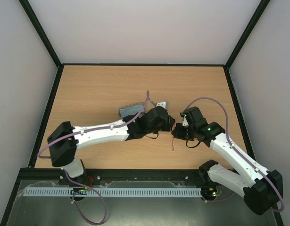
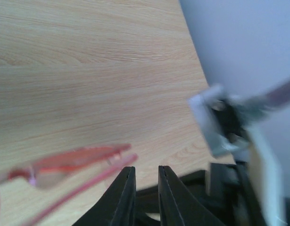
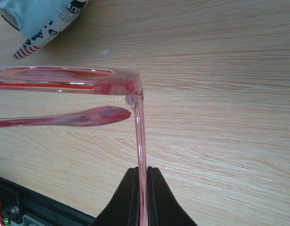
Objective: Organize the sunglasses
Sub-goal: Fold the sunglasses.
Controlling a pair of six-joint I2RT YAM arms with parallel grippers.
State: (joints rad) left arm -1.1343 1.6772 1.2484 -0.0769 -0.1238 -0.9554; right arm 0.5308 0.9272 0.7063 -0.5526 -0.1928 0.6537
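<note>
The sunglasses (image 3: pixel 78 80) have a thin, translucent red-orange frame. My right gripper (image 3: pixel 142 168) is shut on one temple arm and holds the glasses above the table, with the other temple folded in. In the top view that held temple arm (image 1: pixel 173 142) hangs below the right gripper (image 1: pixel 175 133). My left gripper (image 2: pixel 146 168) has a narrow gap between its fingers and is empty. The sunglasses (image 2: pixel 64 162) sit just left of its fingertips. In the top view the left gripper (image 1: pixel 168 124) is close beside the right one.
The flag-print case (image 1: pixel 129 111) lies behind the left arm's wrist and shows at the top left of the right wrist view (image 3: pixel 41 21). A small pale camera mount sits on the left arm's wrist. Black frame rails edge the table (image 1: pixel 88 89).
</note>
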